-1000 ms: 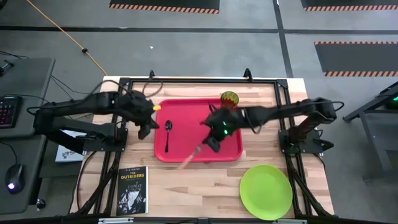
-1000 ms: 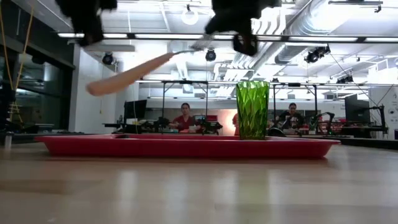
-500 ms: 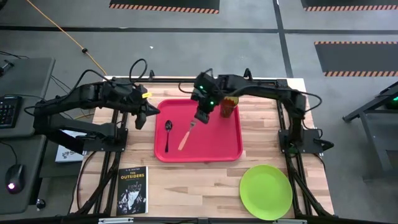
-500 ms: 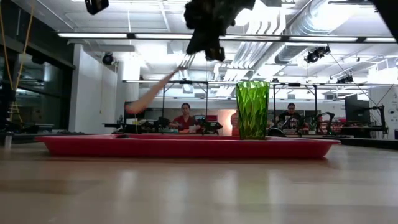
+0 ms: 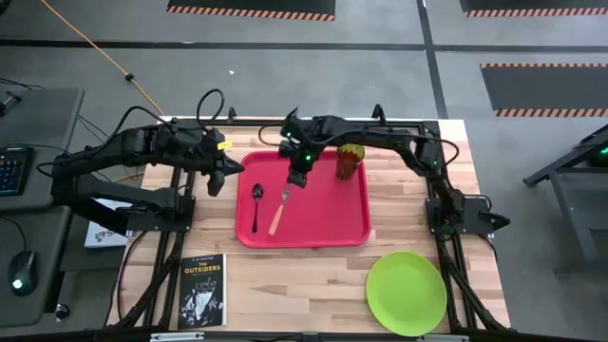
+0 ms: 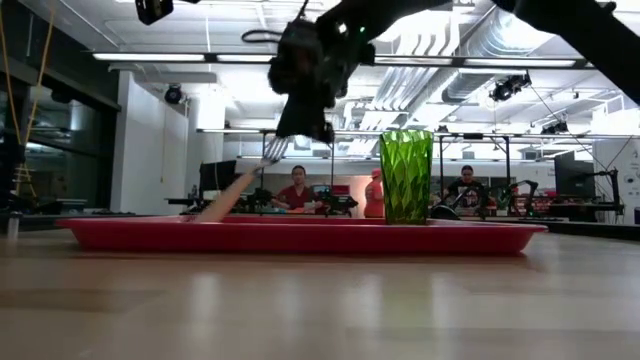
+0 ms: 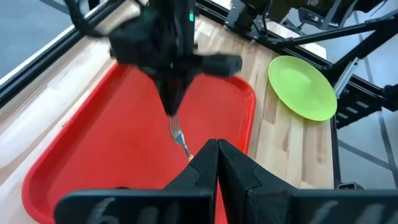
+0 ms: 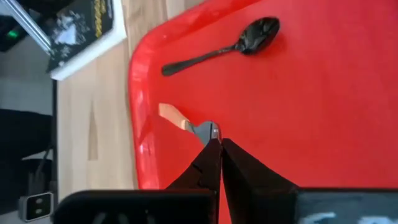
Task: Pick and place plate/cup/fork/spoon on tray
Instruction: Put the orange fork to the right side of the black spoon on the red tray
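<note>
On the red tray in the middle of the high view, the spoon already lies at its left side and the cup stands at its upper right corner. The right hand is pinched shut on the tines of the fork, whose orange handle slants down to the tray beside the spoon, apparently touching. The left hand waits, fingers closed and empty, left of the tray. The plate sits alone on the surface at lower right, so by my reckoning it is the one piece left once the fork is released.

light: bright, even, from ceiling strips | shadows: faint | glare: soft sheen on tray | blur: right gripper smeared in left wrist view; low-view foreground table soft
</note>
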